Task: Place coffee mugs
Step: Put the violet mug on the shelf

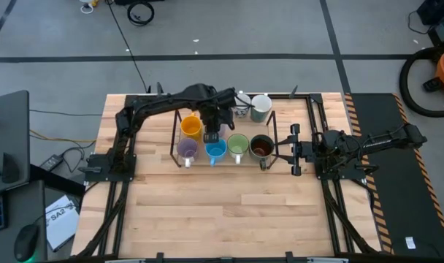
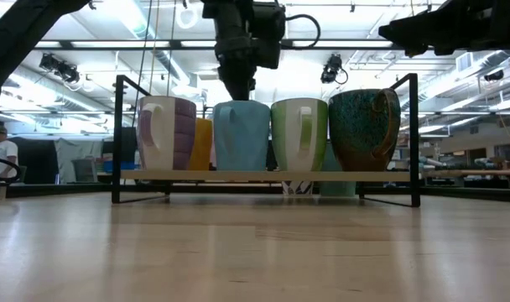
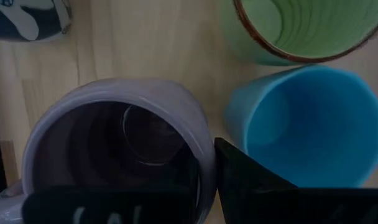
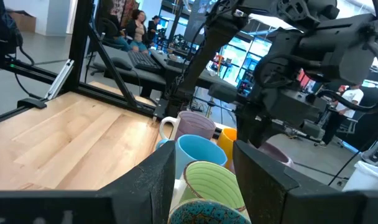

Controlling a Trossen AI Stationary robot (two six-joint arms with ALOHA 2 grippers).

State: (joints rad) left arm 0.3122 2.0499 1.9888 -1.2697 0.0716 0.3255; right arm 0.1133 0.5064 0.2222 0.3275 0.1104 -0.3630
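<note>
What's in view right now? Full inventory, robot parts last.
front lavender mug: one, lavender, rack front row, left end
blue mug: one, blue, front row
green mug: one, light green, front row
dark mug: one, brown-black, front row, right end
orange mug: one, orange, back row
held lavender mug: one, lavender, beside orange mug
patterned mug: one, white-blue, table behind rack
pale mug: one, grey-white, beside patterned mug
rack: one, black wire, mid-table
table: one, light wood
left gripper: fingers clamped on held mug's rim
right gripper: fingers open, right of rack
</note>
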